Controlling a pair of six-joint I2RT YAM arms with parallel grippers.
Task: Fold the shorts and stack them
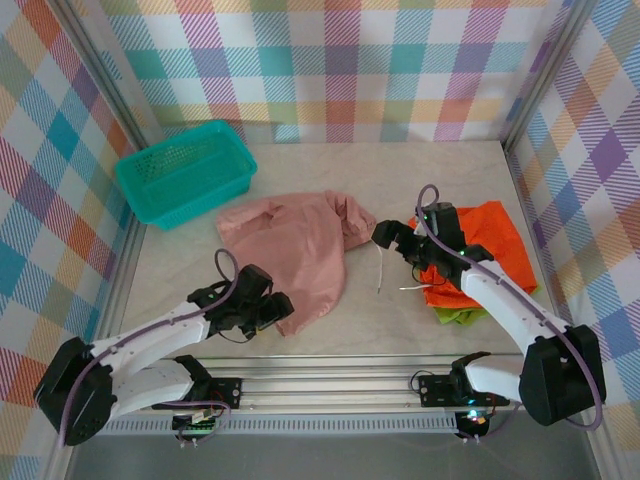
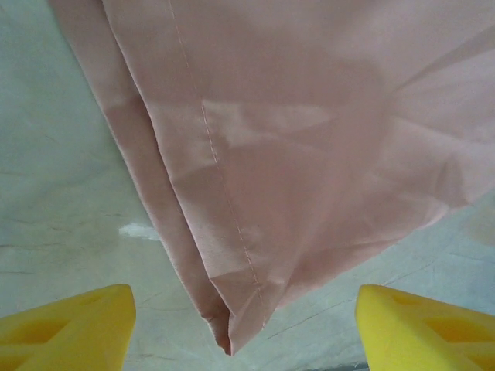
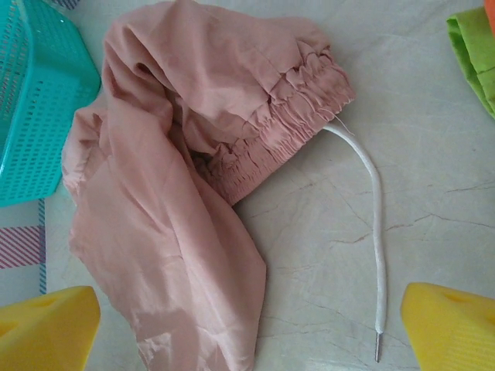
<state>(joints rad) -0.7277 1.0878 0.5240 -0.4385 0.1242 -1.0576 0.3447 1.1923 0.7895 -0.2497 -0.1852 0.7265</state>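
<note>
Dusty pink shorts point(image 1: 290, 245) lie crumpled mid-table. My left gripper point(image 1: 283, 312) is open at their near corner. In the left wrist view that hem corner point(image 2: 232, 325) points down between the yellow fingers point(image 2: 69, 325), touching neither. My right gripper point(image 1: 390, 235) is open beside the gathered waist point(image 3: 286, 124), with a fold of pink cloth point(image 3: 170, 255) and the white drawstring point(image 3: 375, 216) lying between its fingers point(image 3: 452, 325). Orange shorts point(image 1: 495, 240) rest on lime green shorts point(image 1: 455, 315) at the right, partly under the right arm.
A teal mesh basket point(image 1: 185, 172) stands at the back left, its corner close to the pink cloth point(image 3: 31, 100). Checked walls close in three sides. A metal rail point(image 1: 330, 385) runs along the near edge.
</note>
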